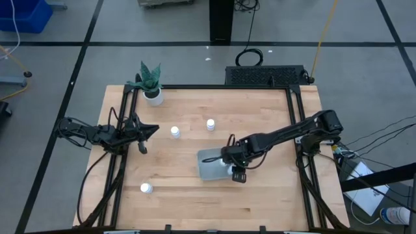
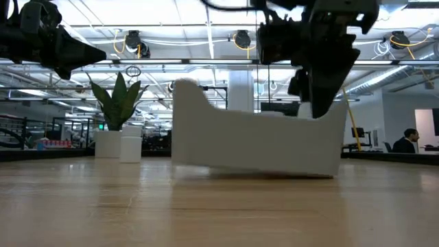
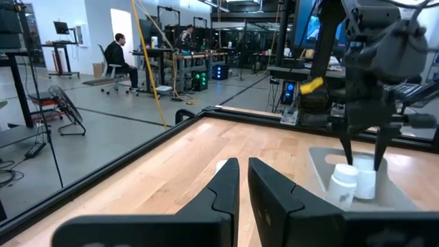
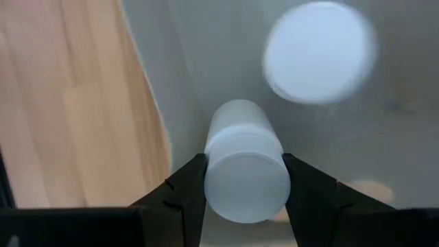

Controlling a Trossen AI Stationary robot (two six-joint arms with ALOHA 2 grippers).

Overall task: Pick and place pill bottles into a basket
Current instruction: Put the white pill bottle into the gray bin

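The pale grey basket [image 1: 209, 170] lies right of the table's middle, and the low view shows it too [image 2: 260, 144]. My right gripper [image 1: 235, 171] reaches down into its right end, shut on a white pill bottle [image 4: 243, 171]. A second bottle [image 4: 319, 51] stands upright on the basket's floor beside it. Three more bottles stand on the table, one [image 1: 175, 132] left of the middle, one [image 1: 210, 124] behind the basket, and one [image 1: 146, 188] near the front left. My left gripper [image 1: 144, 133] hovers shut and empty at the left, and its wrist view shows its fingers [image 3: 243, 185]. My right gripper pinches the bottle's upper part [image 4: 240, 147], just below the cap, between its two fingers. The fingers [image 3: 348, 154] come from above, pointing down. The bottle is upright with its lower end inside the basket. I cannot tell whether it stands on the floor.
A white pot with a green plant [image 1: 151, 81] stands at the far left corner. A black frame [image 1: 208, 86] runs along the table's edges. There is bare wood in front of the basket and at the far right.
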